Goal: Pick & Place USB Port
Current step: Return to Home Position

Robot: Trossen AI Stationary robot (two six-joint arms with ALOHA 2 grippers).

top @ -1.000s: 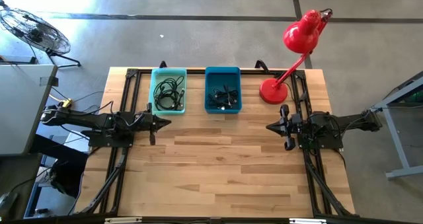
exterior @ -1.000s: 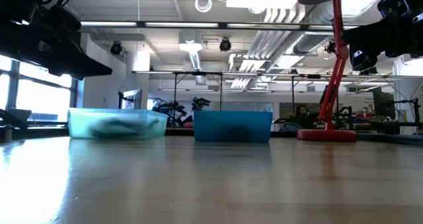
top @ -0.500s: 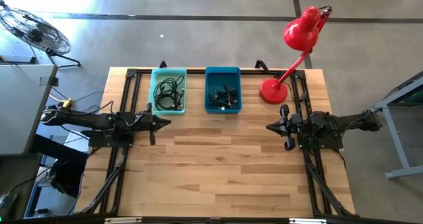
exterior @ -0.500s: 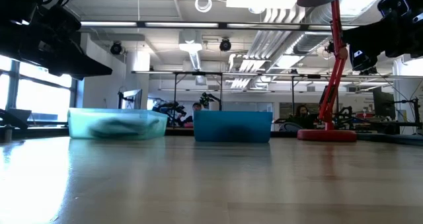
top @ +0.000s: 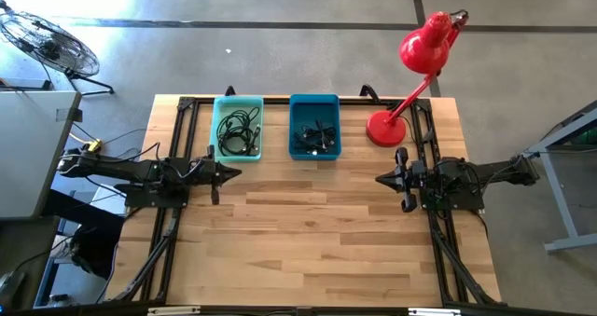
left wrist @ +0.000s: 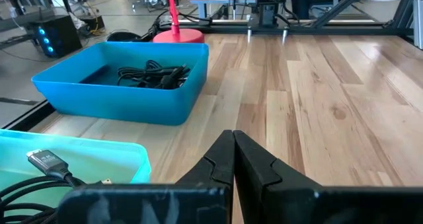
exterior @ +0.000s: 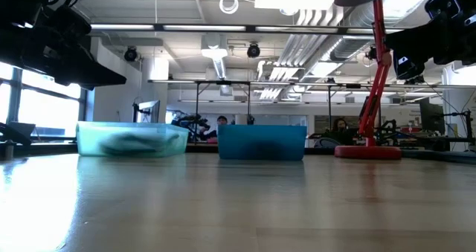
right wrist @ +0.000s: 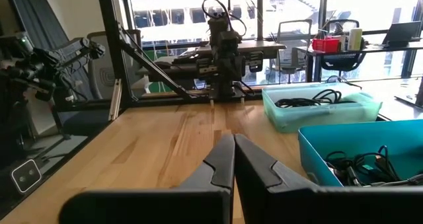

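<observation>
The left claw [top: 233, 173] is hanging above the left side of the table [top: 308, 232], its fingers pressed together and gripping nothing. The right claw [top: 381, 179] is hanging above the right side, facing it, likewise closed up and empty. Along the far edge, the green bin [top: 238, 99] is sitting just left of the blue bin [top: 314, 97]. A tangle of black cables [top: 240, 132] is lying in the green bin, and a second bunch of cables [top: 312, 135] is lying in the blue one. A red lamp [top: 384, 128] is standing at the far right corner.
</observation>
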